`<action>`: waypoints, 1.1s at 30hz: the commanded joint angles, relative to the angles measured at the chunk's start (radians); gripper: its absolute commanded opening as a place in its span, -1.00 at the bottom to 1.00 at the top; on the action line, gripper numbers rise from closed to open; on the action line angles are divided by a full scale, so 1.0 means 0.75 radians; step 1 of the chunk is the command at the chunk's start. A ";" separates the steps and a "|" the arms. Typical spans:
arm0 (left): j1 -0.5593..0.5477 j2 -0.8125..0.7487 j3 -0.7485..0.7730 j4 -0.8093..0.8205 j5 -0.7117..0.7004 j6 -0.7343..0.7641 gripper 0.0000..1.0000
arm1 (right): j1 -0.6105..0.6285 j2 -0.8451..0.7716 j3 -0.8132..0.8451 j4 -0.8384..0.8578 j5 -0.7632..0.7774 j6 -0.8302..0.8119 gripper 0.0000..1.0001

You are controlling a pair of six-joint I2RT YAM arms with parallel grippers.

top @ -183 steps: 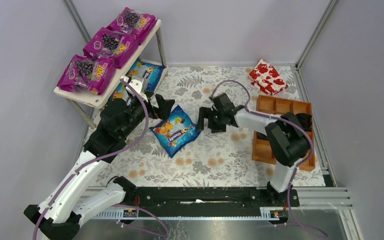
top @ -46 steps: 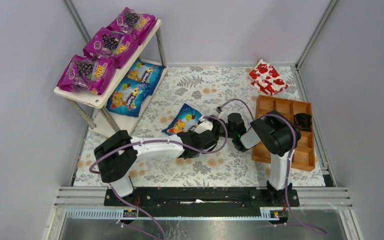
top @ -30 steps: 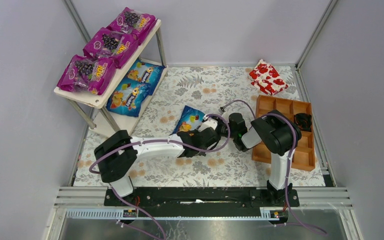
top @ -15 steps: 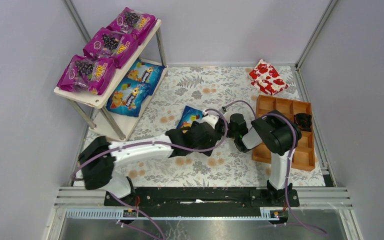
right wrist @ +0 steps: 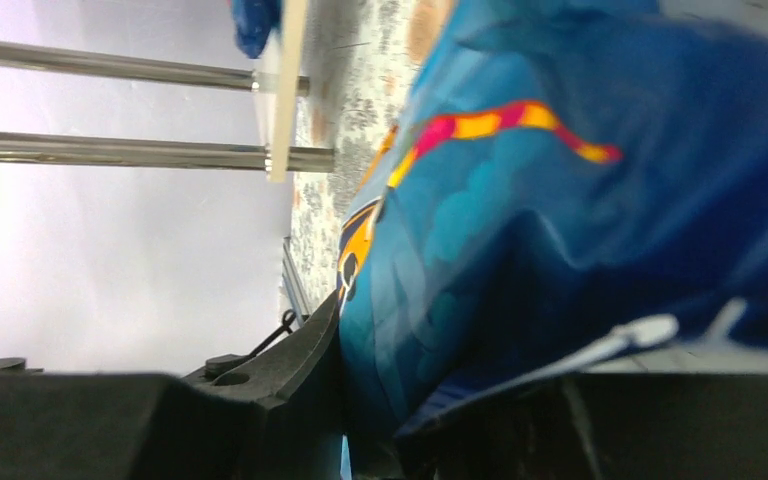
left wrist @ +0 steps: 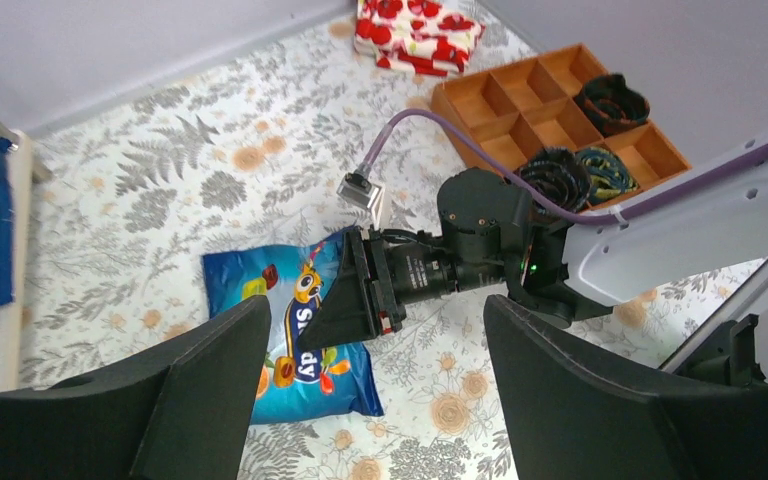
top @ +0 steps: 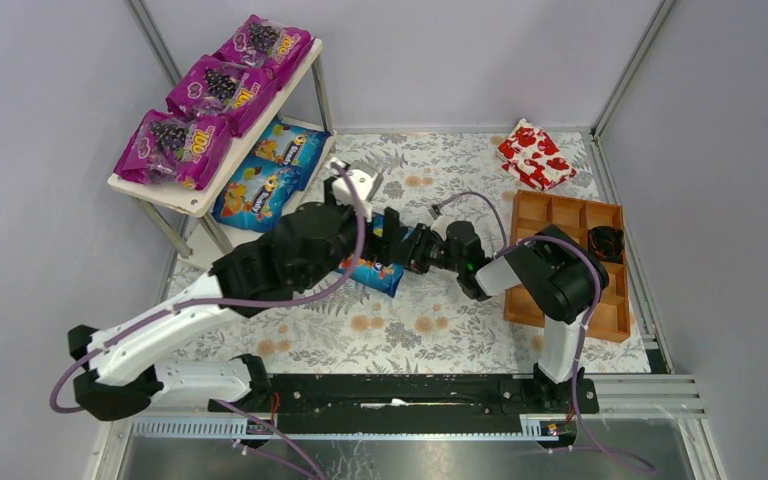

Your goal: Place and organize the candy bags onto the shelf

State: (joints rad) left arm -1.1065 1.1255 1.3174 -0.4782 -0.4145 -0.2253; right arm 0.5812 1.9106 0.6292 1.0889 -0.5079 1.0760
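Claw of right arm pinching blue candy bag, left claw spread wide above, empty

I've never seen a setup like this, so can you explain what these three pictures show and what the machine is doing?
This is a two-armed robot. One picture looks down from above; the other two come from cameras on each wrist. The right claw pinches a blue candy bag lying on the flowered cloth. The left claw hangs open above it. The shelf holds three purple bags on top and two blue bags below. A red-and-white package and wooden tray sit aside.
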 commanded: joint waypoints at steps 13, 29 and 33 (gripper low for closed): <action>0.005 -0.652 -0.375 0.338 -0.121 0.112 0.71 | 0.249 -0.051 0.785 -0.179 0.074 -0.270 -0.98; 0.007 -0.739 -0.408 0.333 -0.148 0.126 0.71 | 0.412 0.619 1.907 -0.488 0.062 -0.544 -0.99; 0.013 -0.744 -0.413 0.335 -0.142 0.126 0.71 | 0.457 0.880 2.355 -0.676 0.068 -0.636 -1.00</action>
State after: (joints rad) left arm -1.1046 0.5758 1.0203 -0.2745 -0.5098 -0.1463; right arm 0.8867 2.4844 2.0815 0.5591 -0.4637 0.6952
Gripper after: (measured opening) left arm 0.853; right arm 0.350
